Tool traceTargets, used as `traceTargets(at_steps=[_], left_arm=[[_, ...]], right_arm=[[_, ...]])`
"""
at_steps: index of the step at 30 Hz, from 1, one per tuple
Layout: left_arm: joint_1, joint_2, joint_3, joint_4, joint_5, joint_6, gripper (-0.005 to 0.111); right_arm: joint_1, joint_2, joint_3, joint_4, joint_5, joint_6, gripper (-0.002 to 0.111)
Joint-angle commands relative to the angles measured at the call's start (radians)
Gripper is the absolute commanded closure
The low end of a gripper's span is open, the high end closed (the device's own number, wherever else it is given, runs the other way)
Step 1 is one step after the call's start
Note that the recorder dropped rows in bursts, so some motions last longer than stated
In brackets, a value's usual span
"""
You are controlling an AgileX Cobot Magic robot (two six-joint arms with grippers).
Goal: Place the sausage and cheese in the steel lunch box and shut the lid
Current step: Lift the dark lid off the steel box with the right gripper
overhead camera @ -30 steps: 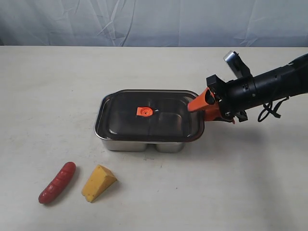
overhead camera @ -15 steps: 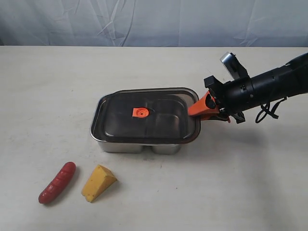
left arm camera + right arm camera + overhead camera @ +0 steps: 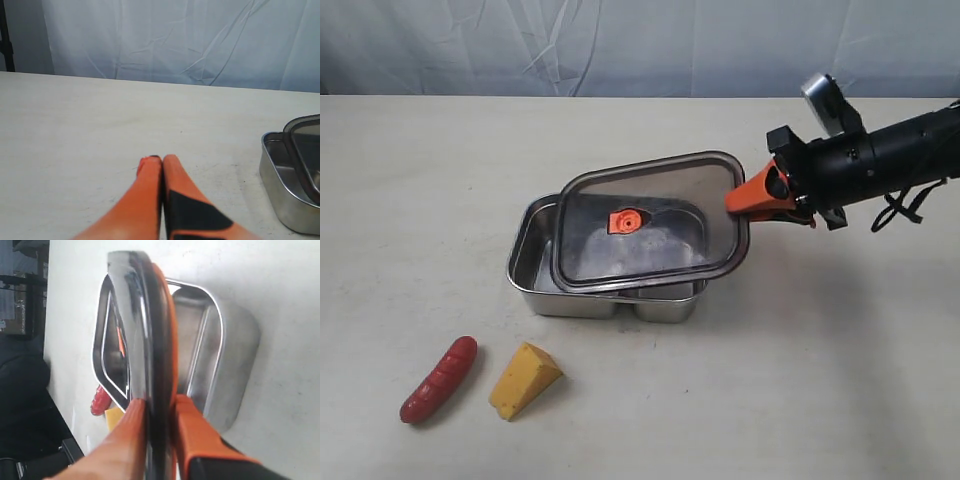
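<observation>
Lid (image 3: 665, 250), tilted and pinched at its edge by the right gripper (image 3: 738, 200), veils most of the box (image 3: 570, 300); left gripper (image 3: 161, 160), seen only from its wrist, sits closed and empty.

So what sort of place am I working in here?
Looks like a staged test bench, not a kitchen: a bare pale table, a wrinkled cloth backdrop behind it, and a toy sausage and cheese as props.

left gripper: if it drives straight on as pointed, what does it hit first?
Nothing close: the left gripper, shut, points over open table toward the backdrop. The steel lunch box sits off to one side, probably clear.
</observation>
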Motion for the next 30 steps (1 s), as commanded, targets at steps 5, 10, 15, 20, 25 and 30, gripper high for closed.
traceTargets(at_steps=[5, 10, 15, 20, 25, 30], left_arm=[[-0.006, -0.004, 0.004, -0.007, 0.001, -0.001, 0.107], [-0.006, -0.004, 0.004, -0.007, 0.001, -0.001, 0.107], [-0.006, -0.004, 0.004, -0.007, 0.001, -0.001, 0.107], [-0.006, -0.004, 0.004, -0.007, 0.001, -0.001, 0.107], [-0.006, -0.004, 0.004, -0.007, 0.001, -0.001, 0.107], [-0.006, -0.004, 0.004, -0.007, 0.001, -0.001, 0.107]], right_arm=[[-0.01, -0.142, -0.004, 0.029, 0.03, -0.008, 0.109], [-0.01, -0.241, -0.045, -0.01, 0.03, -0.015, 0.109], [-0.01, -0.369, -0.138, -0.173, 0.009, 0.006, 0.109], [-0.008, -0.491, -0.228, -0.552, -0.092, 0.172, 0.109], [-0.008, -0.584, -0.239, -0.866, -0.151, 0.273, 0.109], [0.01, -0.599, -0.239, -1.012, -0.124, 0.273, 0.109]])
